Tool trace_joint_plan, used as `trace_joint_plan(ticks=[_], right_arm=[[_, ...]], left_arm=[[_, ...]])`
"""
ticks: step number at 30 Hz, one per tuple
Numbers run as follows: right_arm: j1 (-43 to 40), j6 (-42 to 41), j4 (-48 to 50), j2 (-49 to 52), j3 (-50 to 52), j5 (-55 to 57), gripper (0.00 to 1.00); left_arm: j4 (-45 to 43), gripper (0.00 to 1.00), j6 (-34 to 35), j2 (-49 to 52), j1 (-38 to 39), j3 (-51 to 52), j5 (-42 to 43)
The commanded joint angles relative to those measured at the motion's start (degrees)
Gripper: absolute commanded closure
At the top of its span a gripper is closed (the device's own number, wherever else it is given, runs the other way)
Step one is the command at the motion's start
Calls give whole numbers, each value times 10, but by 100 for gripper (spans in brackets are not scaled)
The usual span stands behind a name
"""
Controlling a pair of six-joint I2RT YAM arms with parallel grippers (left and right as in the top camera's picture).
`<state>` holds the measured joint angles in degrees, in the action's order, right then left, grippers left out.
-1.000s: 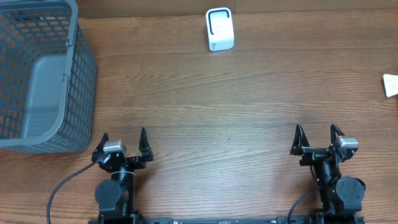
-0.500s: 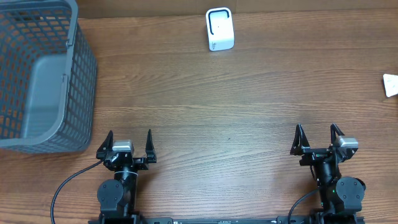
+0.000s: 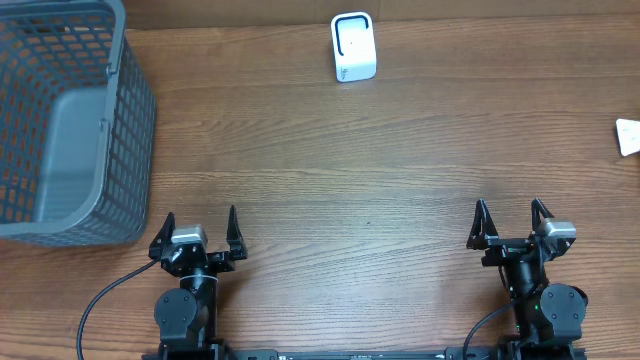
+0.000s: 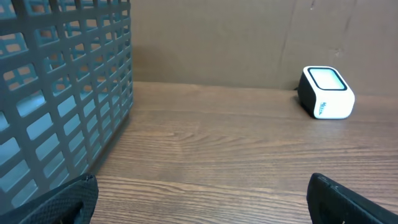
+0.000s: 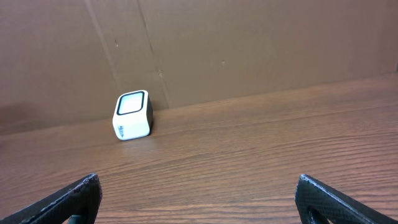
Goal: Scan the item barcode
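A white barcode scanner with a dark-framed window stands at the far middle of the wooden table. It also shows in the left wrist view, as the scanner, and in the right wrist view, as the scanner. A small white item lies at the right edge, cut off by the frame; no barcode shows on it. My left gripper is open and empty at the near left. My right gripper is open and empty at the near right.
A large grey mesh basket fills the far left corner, and its wall stands just ahead and left of my left gripper. A brown cardboard wall closes off the back of the table.
The left gripper swung slightly right and forward half a second ago and is back where it began. The right arm has not moved.
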<state>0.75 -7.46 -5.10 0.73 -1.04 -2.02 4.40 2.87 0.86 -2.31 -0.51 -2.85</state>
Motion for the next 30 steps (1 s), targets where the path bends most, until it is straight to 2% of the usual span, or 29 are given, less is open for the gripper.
trace_joint_plan(ticks=[1, 30], right_arm=[[-1, 2, 3, -6, 6, 7, 0], [-1, 2, 3, -6, 6, 7, 0]], left_arm=[[-1, 0, 5, -7, -3, 3, -9], [-1, 0, -27, -7, -3, 2, 10]])
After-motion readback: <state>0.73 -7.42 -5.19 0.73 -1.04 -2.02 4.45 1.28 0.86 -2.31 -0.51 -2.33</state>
